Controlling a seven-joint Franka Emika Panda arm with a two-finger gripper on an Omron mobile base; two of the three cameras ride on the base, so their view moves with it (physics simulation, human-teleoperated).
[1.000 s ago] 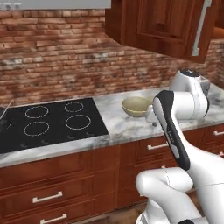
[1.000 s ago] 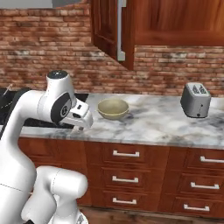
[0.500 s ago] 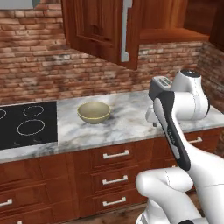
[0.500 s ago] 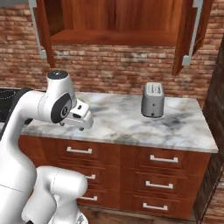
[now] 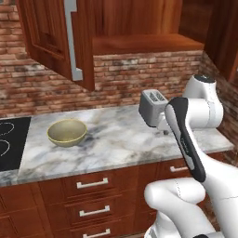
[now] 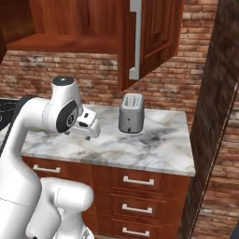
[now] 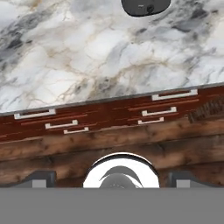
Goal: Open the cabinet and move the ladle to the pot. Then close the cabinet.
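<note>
The cabinet (image 5: 139, 28) hangs above the counter with both doors swung open. Its left door (image 5: 51, 37) carries a long silver bar handle, and its right door (image 6: 154, 37) juts out over the toaster. What I can see of the bare wooden shelf (image 6: 70, 44), viewed from slightly above, holds nothing. The ladle and the pot are out of view. My gripper (image 6: 78, 134) hangs over the counter's front part, left of the toaster, pointing down. It is open and holds nothing; in the hand view the gripper (image 7: 111, 178) has its fingertips (image 7: 41, 177) wide apart.
A grey toaster (image 5: 153, 108) (image 6: 130, 113) (image 7: 145, 6) stands at the back of the marble counter (image 5: 116, 144). A tan bowl (image 5: 67, 132) sits to the left, beside the black cooktop (image 5: 9, 144). Drawers (image 6: 137, 179) run below. A dark wooden side wall (image 6: 214, 116) closes the right.
The whole picture has shifted: the base has driven right along the counter. The cooktop slid out to the left and the toaster and counter end came in. The arm keeps its pose, gripper open.
</note>
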